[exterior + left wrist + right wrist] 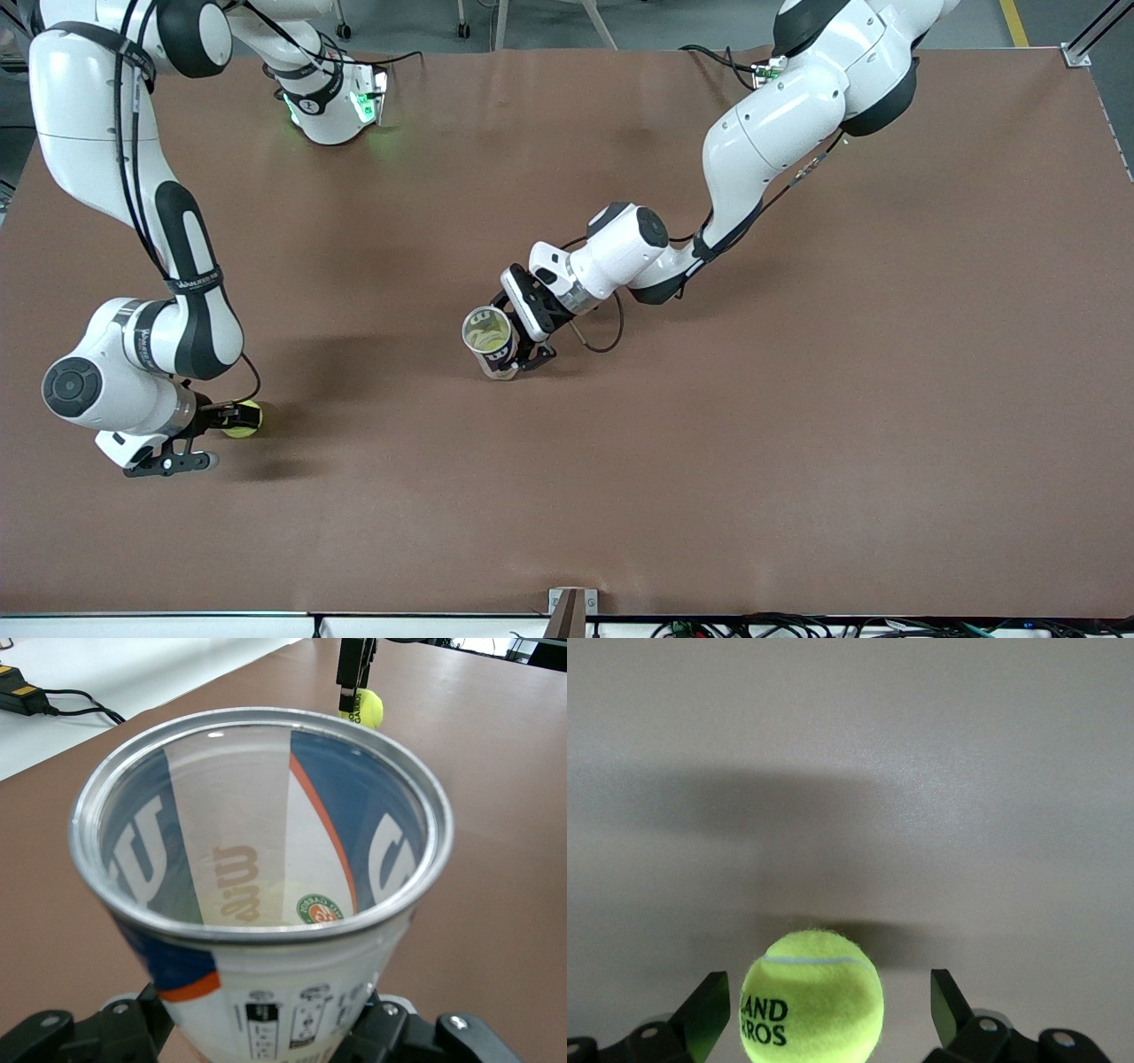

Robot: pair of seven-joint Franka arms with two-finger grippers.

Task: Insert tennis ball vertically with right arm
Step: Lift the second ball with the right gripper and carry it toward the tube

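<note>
A yellow-green tennis ball (243, 419) (811, 997) lies on the brown table (797, 399) toward the right arm's end. My right gripper (220, 436) (830, 1010) stands open low around it; the ball sits between the fingers, closer to one of them. At the table's middle my left gripper (512, 351) (266, 1041) is shut on an upright clear ball can (490, 341) (266, 859) with a metal rim and a blue, white and orange label. Another yellow ball (314, 908) lies at the can's bottom. The left wrist view also shows the loose tennis ball (365, 707) farther off.
The right arm's base (337, 102) glows green at the table's edge farthest from the front camera. A metal bracket (571, 607) sits at the nearest edge. A black box with cables (27, 695) lies on a white surface off the table.
</note>
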